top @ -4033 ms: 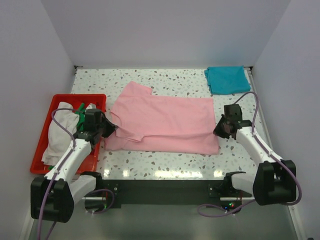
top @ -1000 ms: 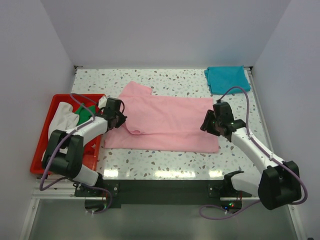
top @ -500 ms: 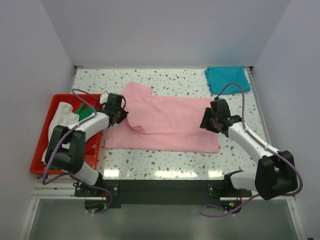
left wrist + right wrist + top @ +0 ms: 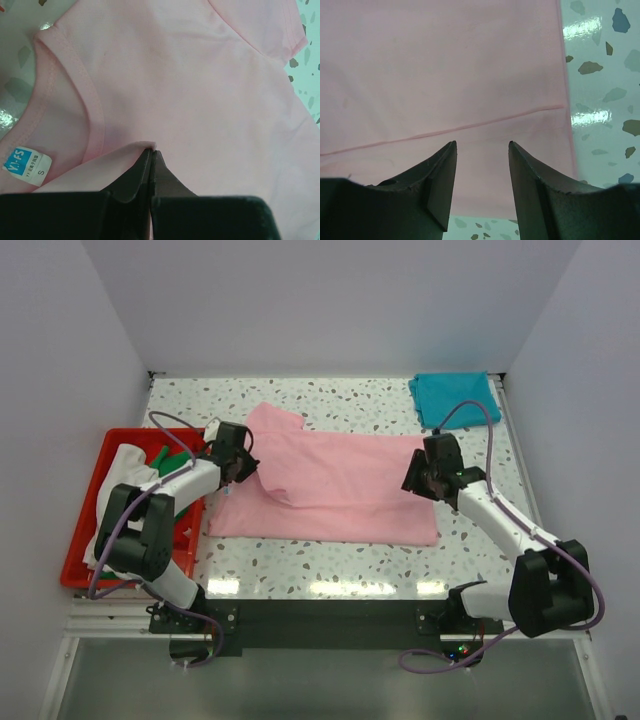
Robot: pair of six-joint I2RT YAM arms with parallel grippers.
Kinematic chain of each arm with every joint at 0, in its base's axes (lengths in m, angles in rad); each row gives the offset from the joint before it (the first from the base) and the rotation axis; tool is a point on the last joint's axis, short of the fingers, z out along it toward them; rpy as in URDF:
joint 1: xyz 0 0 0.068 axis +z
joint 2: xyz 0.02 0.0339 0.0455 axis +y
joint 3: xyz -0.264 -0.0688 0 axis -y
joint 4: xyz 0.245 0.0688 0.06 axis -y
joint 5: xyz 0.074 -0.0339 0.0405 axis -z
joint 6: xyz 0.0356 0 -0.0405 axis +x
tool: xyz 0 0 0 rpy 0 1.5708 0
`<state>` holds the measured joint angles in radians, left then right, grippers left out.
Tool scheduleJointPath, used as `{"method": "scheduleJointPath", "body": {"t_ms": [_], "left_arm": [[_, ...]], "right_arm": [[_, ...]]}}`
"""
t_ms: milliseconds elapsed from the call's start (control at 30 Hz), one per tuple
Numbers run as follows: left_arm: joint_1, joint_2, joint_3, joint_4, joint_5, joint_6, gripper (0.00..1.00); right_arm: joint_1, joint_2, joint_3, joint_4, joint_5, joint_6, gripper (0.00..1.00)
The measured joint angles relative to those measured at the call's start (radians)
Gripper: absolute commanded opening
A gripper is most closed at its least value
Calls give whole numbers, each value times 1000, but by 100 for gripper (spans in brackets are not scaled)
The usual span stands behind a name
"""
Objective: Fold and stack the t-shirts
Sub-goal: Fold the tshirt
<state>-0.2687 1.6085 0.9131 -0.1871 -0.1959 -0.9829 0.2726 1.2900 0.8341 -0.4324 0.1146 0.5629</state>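
The light pink t-shirt (image 4: 330, 485) lies spread across the middle of the table, collar to the left. My left gripper (image 4: 243, 465) is shut on a fold of its near-left cloth, lifted over the shirt by the collar; in the left wrist view (image 4: 151, 147) the pink edge is pinched at the tips, to the right of the neckline and size label (image 4: 24, 162). My right gripper (image 4: 413, 480) is open and empty, low over the shirt's hem end; the right wrist view (image 4: 481, 145) shows pink cloth (image 4: 445, 75) between the fingers. The teal t-shirt (image 4: 455, 398) lies folded at the far right corner. White (image 4: 122, 480) and green (image 4: 172, 462) shirts sit in the tray.
The red plastic tray (image 4: 85, 570) stands at the left edge, close beside my left arm. White walls close the table on three sides. Speckled tabletop (image 4: 330, 565) shows along the front, and beside the shirt's hem in the right wrist view (image 4: 600, 90).
My left gripper took hold of the shirt's near-left sleeve and carried it back and rightward over the shirt. My right gripper moved in over the hem end and a little farther back.
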Motion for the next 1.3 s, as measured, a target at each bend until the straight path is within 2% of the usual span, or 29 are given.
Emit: {"method": "scheduleJointPath", "body": {"t_ms": [700, 833, 933, 1067, 1200, 1300], "left_arm": [[37, 21, 6, 7, 10, 19, 3], [39, 21, 6, 10, 14, 34, 21], [43, 21, 7, 24, 30, 48, 40], [57, 21, 34, 47, 53, 76, 54], [65, 45, 126, 83, 52, 143, 59], [66, 138, 291, 104, 25, 229, 62]], "right_arm": [[-121, 53, 35, 16, -21, -23, 50], [-130, 57, 37, 19, -29, -25, 50], [-130, 69, 49, 20, -30, -25, 52], [-131, 108, 97, 23, -34, -31, 57], [-135, 192, 186, 37, -40, -50, 60], [-136, 276, 261, 60, -54, -69, 60]]}}
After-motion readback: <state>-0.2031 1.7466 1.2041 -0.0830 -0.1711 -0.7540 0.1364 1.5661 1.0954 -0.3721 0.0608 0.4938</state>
